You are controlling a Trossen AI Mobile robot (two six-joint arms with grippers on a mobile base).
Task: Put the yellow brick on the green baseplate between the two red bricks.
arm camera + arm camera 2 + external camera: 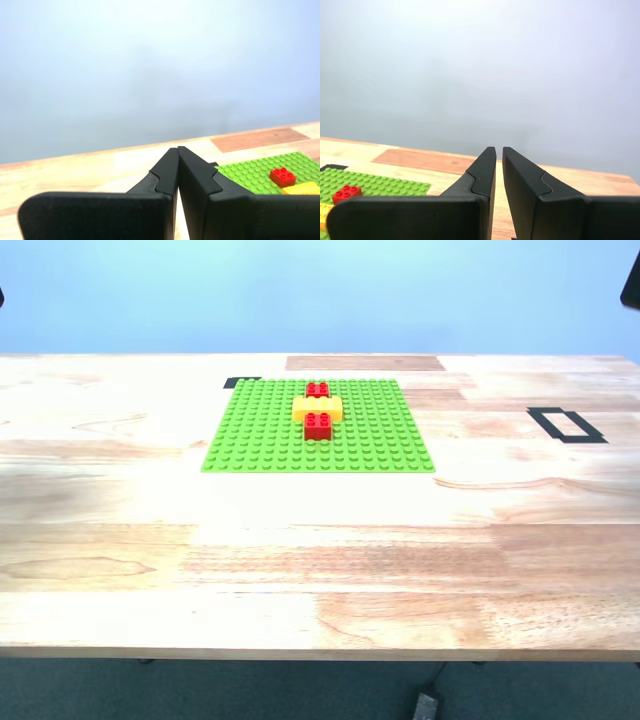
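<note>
Nearest the exterior camera is bare wooden tabletop, front edge across the bottom, a small dark object on the floor below it; further back lies the green baseplate, flat, roughly centred; on it the yellow brick sits crosswise between the two red bricks, far red brick and near red brick, both touching it, all three in one line running away from the camera; black tape rectangle on the tabletop toward the exterior view's right, well apart from the plate; a black tape mark just beside the plate's far corner; blue wall behind; my first gripper has jaws pressed together at the tips, empty, off the tabletop, plate and bricks off to one side; my second gripper has jaws nearly together, thin gap, nothing between, also clear of the plate.
</note>
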